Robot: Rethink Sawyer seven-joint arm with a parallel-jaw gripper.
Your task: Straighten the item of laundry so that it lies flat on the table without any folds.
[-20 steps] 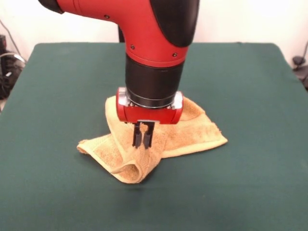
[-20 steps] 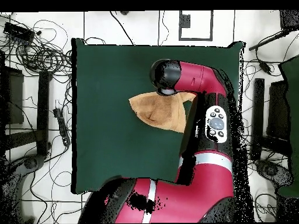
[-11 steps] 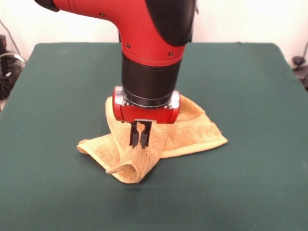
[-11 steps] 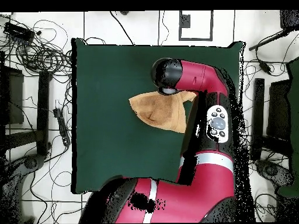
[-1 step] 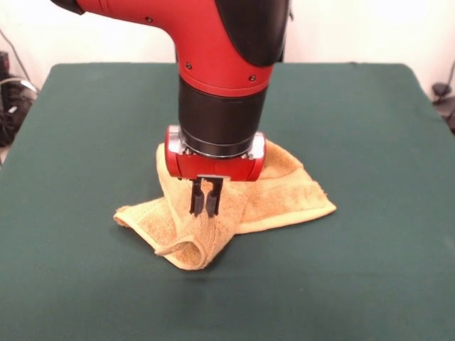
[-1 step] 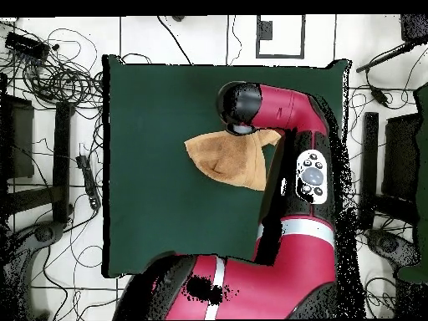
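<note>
table point(image 5: 85, 128): dark green cloth cover, large, bare across its left part in the front view. item of laundry point(image 5: 284, 195): yellow-orange terry towel, near the table's middle, crumpled, with a rolled fold at its near corner and a flatter flap spread to the right. gripper point(image 5: 204, 206): black fingers drawn nearly together, pinching a raised ridge of towel just above the rolled fold. arm point(image 5: 220, 78): red and black, coming down from above over the towel; in the overhead view it hides the towel's one end.
</note>
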